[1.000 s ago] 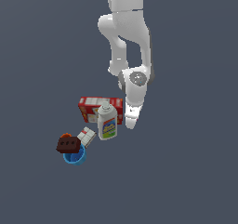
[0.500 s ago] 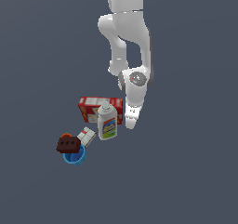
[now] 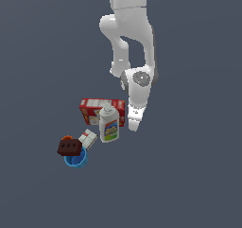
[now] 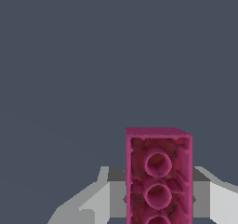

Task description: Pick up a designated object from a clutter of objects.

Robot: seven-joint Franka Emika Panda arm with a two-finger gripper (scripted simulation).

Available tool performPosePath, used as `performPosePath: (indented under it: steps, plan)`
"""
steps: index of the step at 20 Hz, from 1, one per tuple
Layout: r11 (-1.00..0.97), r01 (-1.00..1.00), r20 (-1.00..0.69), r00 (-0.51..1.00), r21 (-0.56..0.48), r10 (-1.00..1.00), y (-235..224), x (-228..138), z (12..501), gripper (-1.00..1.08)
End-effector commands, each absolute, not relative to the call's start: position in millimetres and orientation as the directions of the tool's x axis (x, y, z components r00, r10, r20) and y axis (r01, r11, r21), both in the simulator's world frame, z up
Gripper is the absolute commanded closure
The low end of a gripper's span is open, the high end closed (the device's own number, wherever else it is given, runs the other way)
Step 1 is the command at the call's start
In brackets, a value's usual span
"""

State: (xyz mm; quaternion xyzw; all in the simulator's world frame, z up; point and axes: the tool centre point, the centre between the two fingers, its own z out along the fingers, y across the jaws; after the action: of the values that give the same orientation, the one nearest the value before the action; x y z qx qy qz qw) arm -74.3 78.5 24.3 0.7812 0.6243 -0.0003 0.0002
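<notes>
You have the magenta-pink blocky piece with round holes clamped in the white gripper

In the wrist view you see grey-white fingers pressed against both sides of the piece, which stands upright between them with only bare grey floor behind it. In the exterior view your gripper hangs just beside the white labelled bottle, on the exterior view's right; the piece cannot be made out there. Behind the bottle lies the red cracker box; to the bottle's other side sits the small white box, then the dark brown holed brick on the blue cup, an orange item peeking behind the brick
</notes>
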Motion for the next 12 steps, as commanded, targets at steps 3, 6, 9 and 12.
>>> performPosePath:
  steps: [3, 6, 9, 12]
  plan:
    - [-0.220, 0.976, -0.001, 0.220, 0.001, 0.976, 84.6, -68.5, 42.6, 1.08]
    - [-0.220, 0.976, -0.001, 0.220, 0.001, 0.976, 90.2, -63.2, 60.2, 1.08]
    - [-0.219, 0.976, 0.000, 0.219, 0.000, 0.976, 97.4, -56.6, 81.7, 1.08]
    - [-0.219, 0.976, 0.001, 0.219, 0.000, 0.976, 106.1, -48.8, 107.3, 1.08]
